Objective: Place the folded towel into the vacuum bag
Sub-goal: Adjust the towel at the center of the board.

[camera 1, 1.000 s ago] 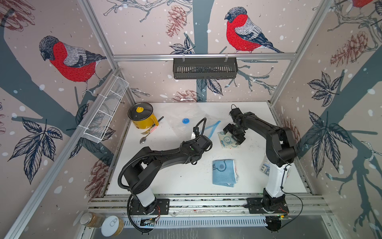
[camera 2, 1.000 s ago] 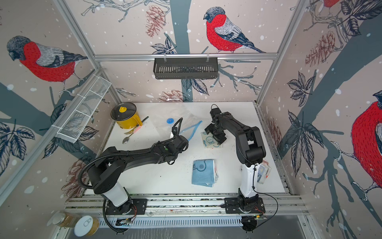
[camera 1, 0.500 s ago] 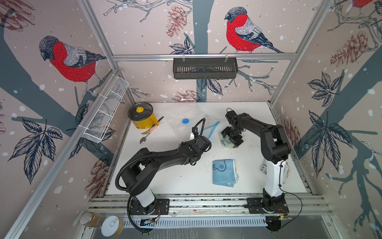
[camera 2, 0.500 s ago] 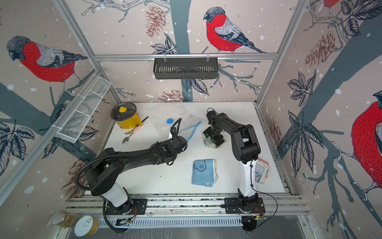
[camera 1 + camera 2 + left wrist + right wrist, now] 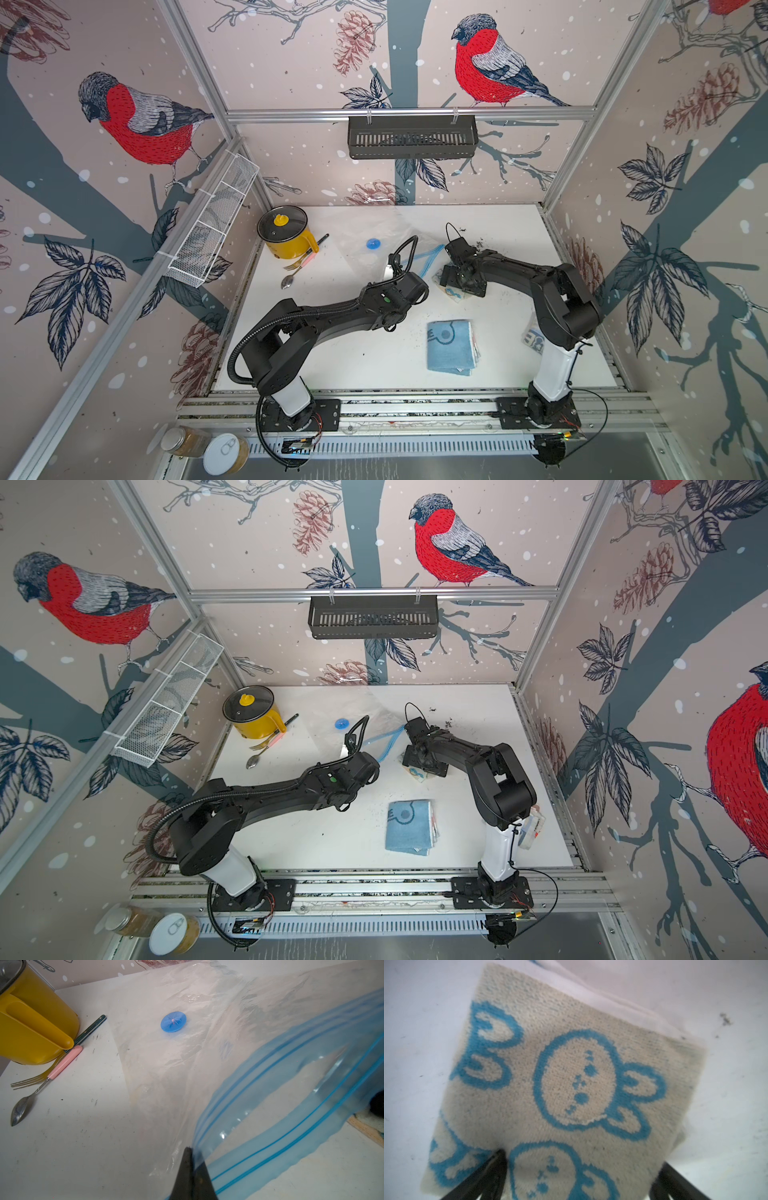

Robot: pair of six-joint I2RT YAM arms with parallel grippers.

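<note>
Left wrist view gives you the bag side: the left gripper (image 5: pixel 191 1167) is pinched together on the blue zip strip (image 5: pixel 291 1088) of the vacuum bag (image 5: pixel 187 1053). It holds that edge up off the table (image 5: pixel 72 1147), so the mouth appears to gape toward the right arm.

On the right wrist view, the right gripper (image 5: pixel 582 1159) has its jaws spread wide over the cream towel (image 5: pixel 571 1084) with blue rabbits. That towel lies flat just outside the bag's mouth. One fingertip seems to touch the cloth, but nothing is clamped.

You are at the pick-up, I judge; the towel is not yet in the bag. Next you need to close on the whole folded stack without splaying its layers, then slide it under the raised lip. The limp plastic could sag across the opening.

A second, blue towel (image 5: pixel 451 347) lies nearer the front, well apart. By the bag's other side, the yellow pot (image 5: pixel 286 237), fork (image 5: pixel 27 1082) and spoon (image 5: pixel 19 1109) are off your path.
</note>
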